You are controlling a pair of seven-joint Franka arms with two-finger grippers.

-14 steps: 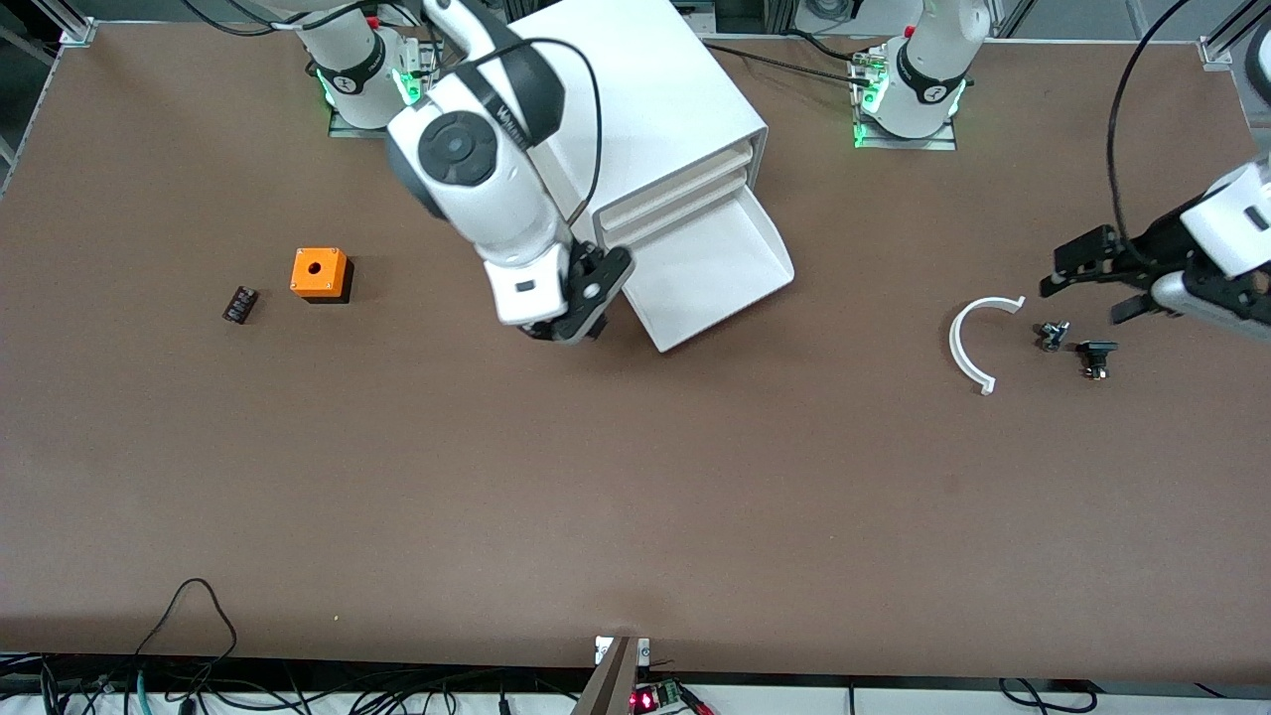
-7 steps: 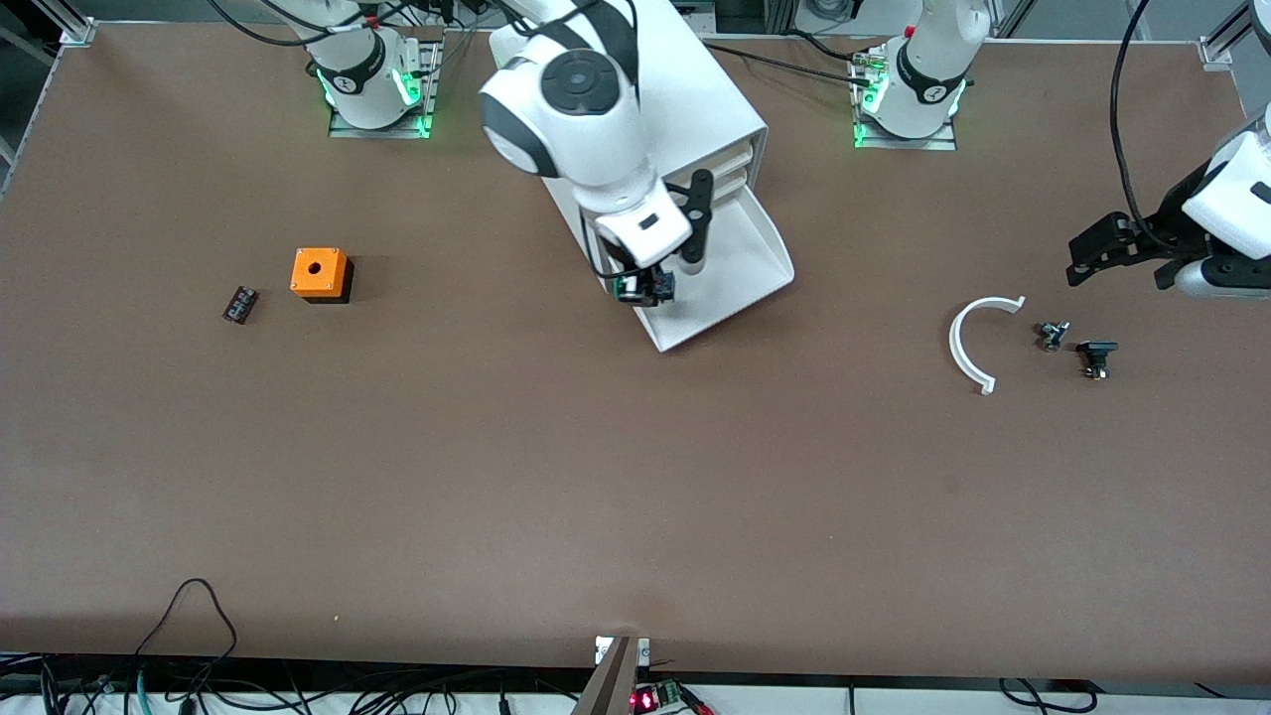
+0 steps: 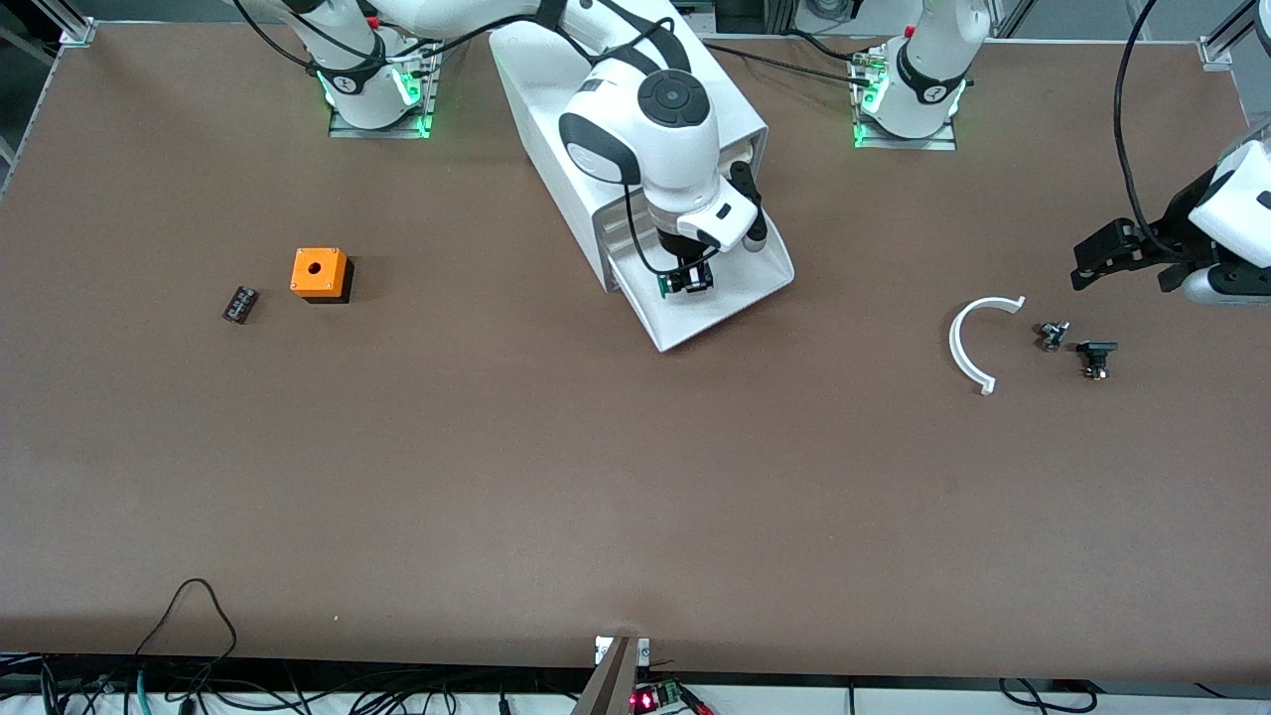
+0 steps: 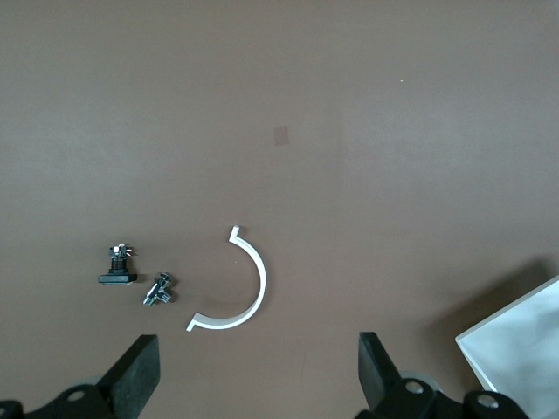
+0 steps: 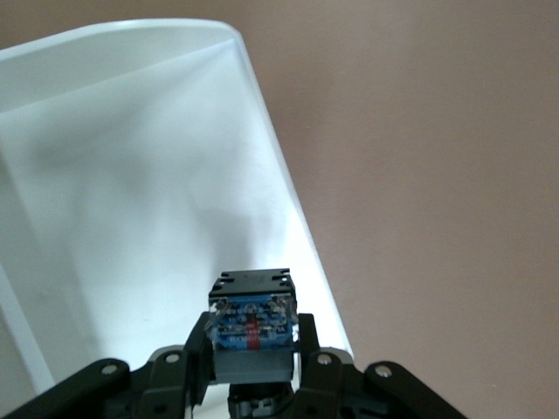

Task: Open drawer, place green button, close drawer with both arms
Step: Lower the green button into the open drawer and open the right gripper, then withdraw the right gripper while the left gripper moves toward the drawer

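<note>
From the front, we see that our right gripper (image 3: 687,281) has swung in from beside the cabinet (image 3: 635,99) and now hangs over the open drawer (image 3: 740,298), clamped on the button (image 3: 685,283); release looks next. The left gripper (image 3: 1127,260) waits spread, over bare table near the white arc (image 3: 968,343).

In the left wrist view, we see its spread fingers (image 4: 131,380).

In the right wrist view, we see the button (image 5: 251,323) pinched above the drawer (image 5: 131,175).

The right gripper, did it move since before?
Yes. The right gripper, holding the button, went from the table beside the cabinet to over the open drawer.
</note>
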